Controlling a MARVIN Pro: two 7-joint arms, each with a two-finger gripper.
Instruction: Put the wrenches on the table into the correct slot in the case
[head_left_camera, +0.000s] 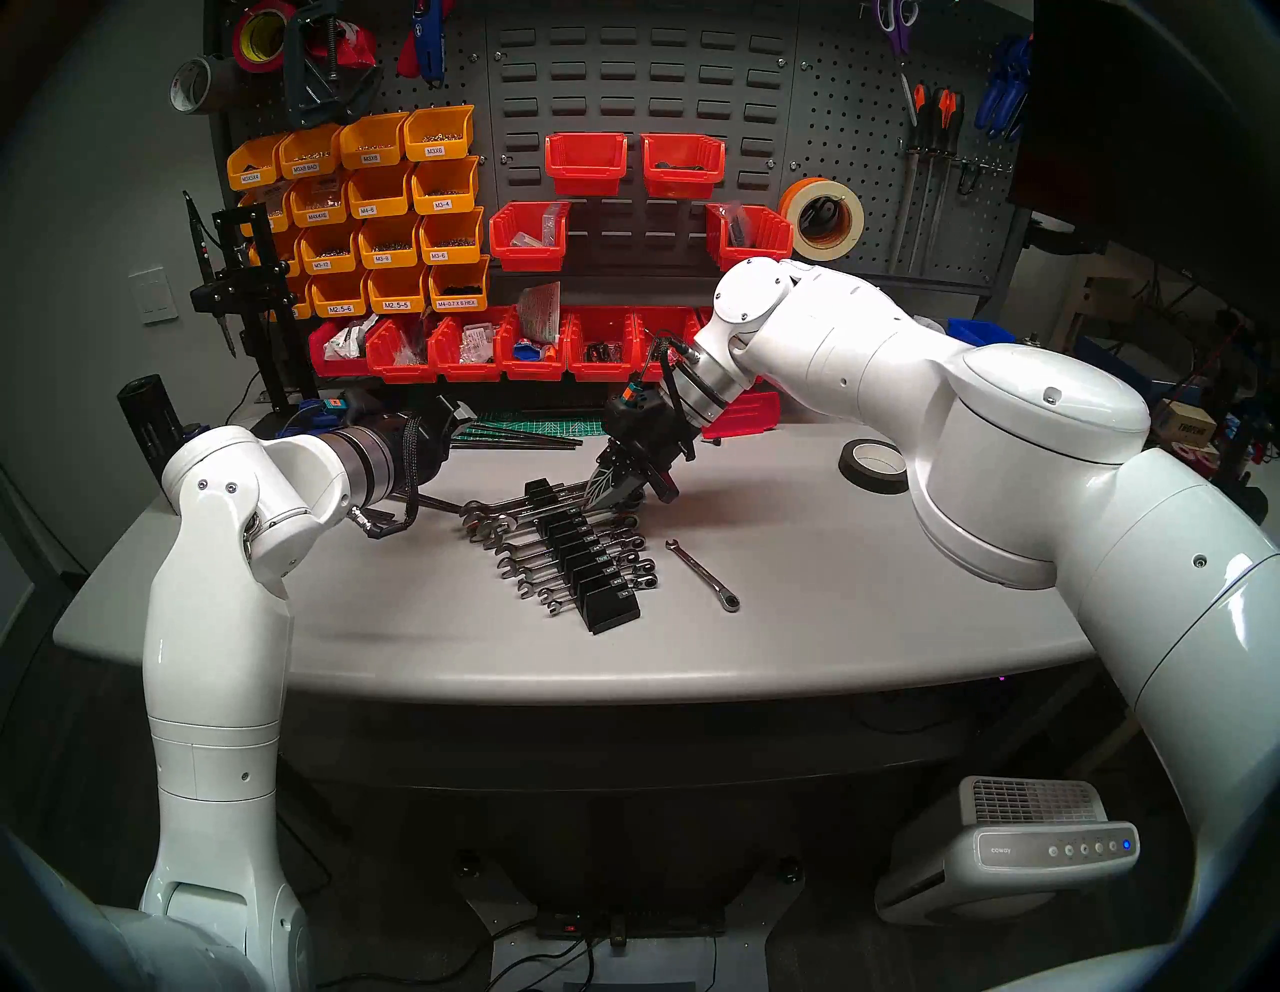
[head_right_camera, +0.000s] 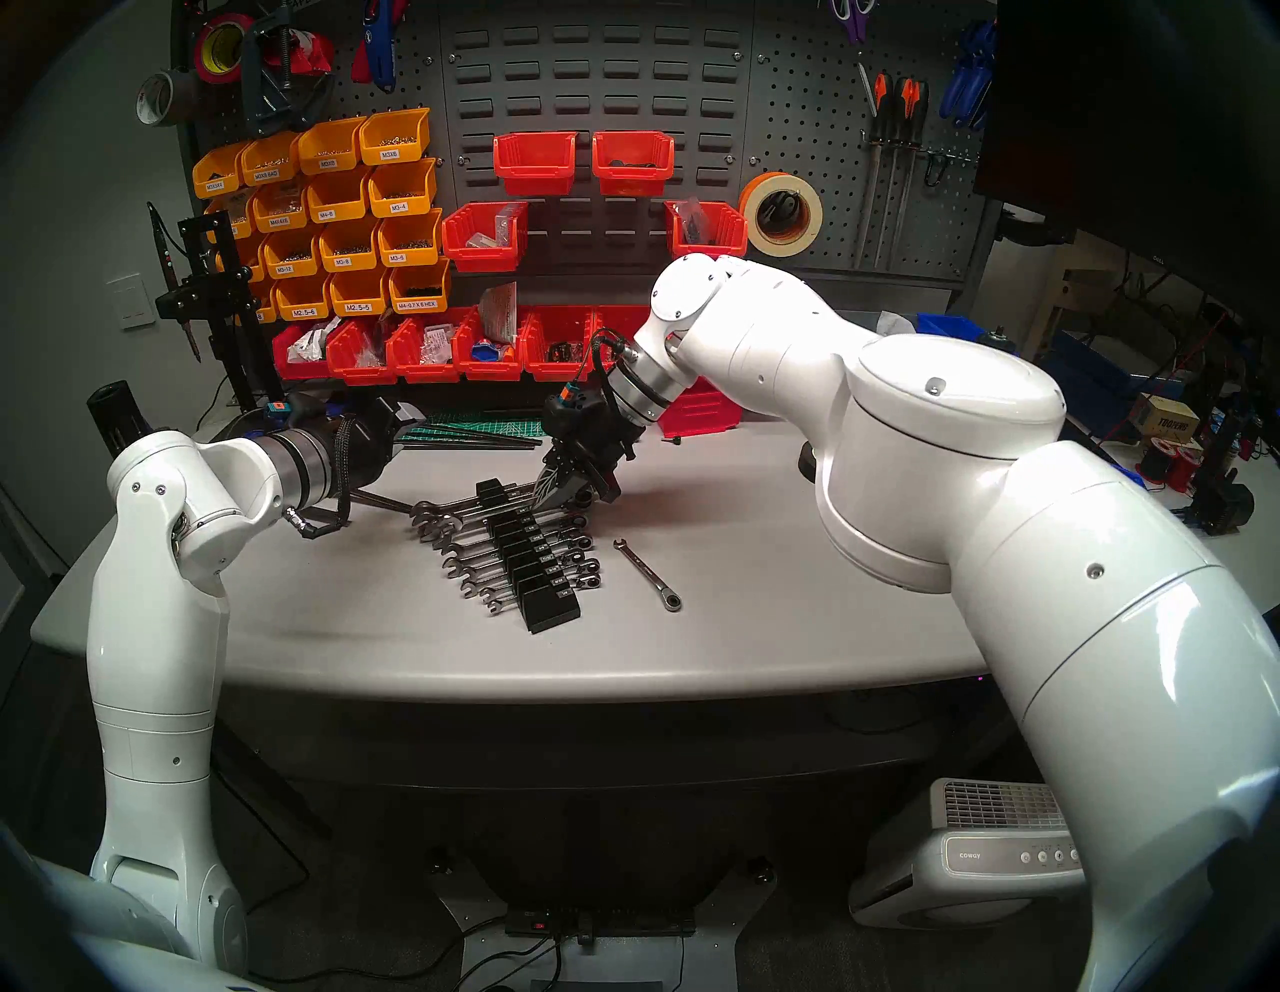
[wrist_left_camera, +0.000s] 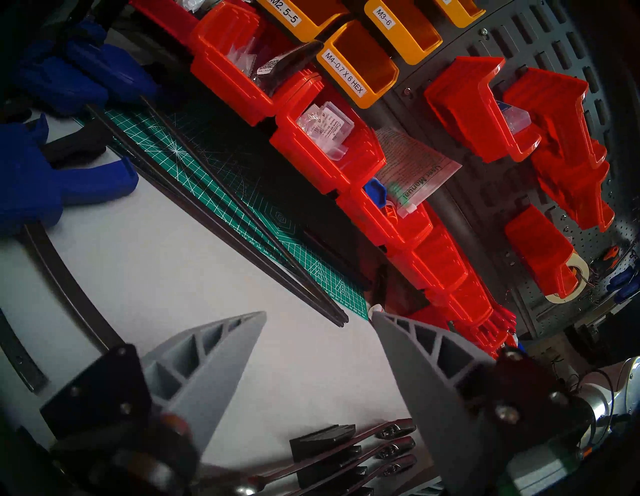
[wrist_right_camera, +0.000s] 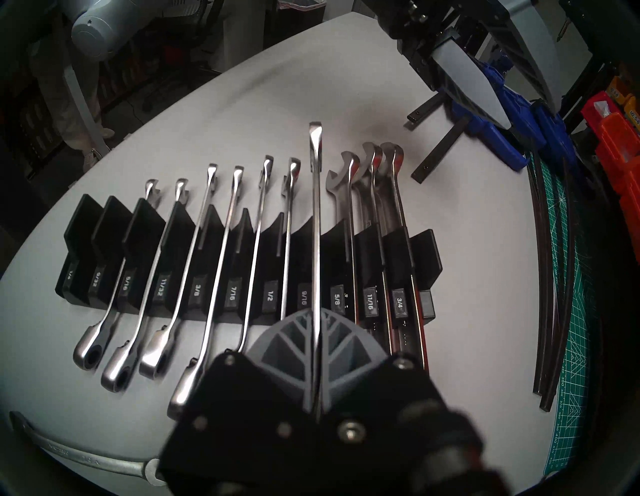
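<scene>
Right fingers (wrist_right_camera: 317, 353) are clamping a wrench (wrist_right_camera: 315, 221) over the rack (wrist_right_camera: 429, 253); left fingers (wrist_left_camera: 318, 346) are idling open, empty. Tilting risks missing the slot.

Red bins (head_left_camera: 596, 350) line the pegboard's foot, yellow bins (head_left_camera: 388, 208) stacked left, black tape roll (head_left_camera: 874, 465) lying right, green cutting mat (wrist_left_camera: 221, 180) behind.

Behind the bench I saw a grey pegboard wall (head_left_camera: 651, 76) hung with orange bins (head_left_camera: 388, 201) and red bins (head_left_camera: 585, 163); a white air purifier (head_left_camera: 1025, 852) sat on the dark floor.
</scene>
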